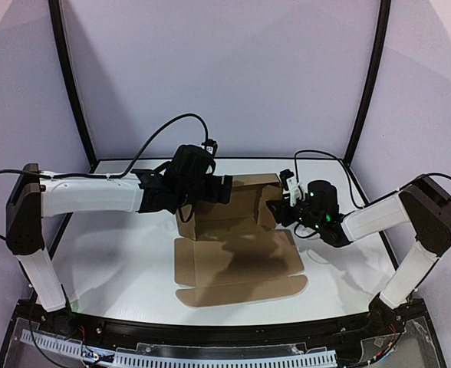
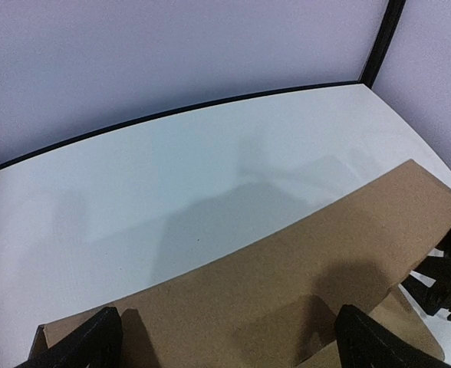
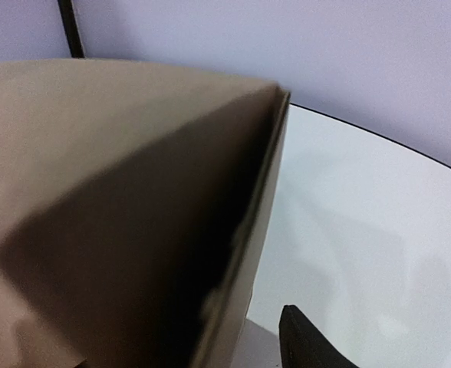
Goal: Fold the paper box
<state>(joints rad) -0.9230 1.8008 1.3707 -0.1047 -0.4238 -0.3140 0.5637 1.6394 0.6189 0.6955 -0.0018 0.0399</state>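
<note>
Paper box (image 1: 237, 253) half-formed; rear walls upright, front flaps lying flat.

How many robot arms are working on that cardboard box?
2. The left arm reaches in from the left to the back of the paper box; the right arm comes from the right to its right end. No others visible.

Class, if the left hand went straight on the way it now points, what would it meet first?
The box: its brown cardboard panel lies straight ahead of the open left hand. It looks very near, though the pictures do not make the gap clear.
</note>
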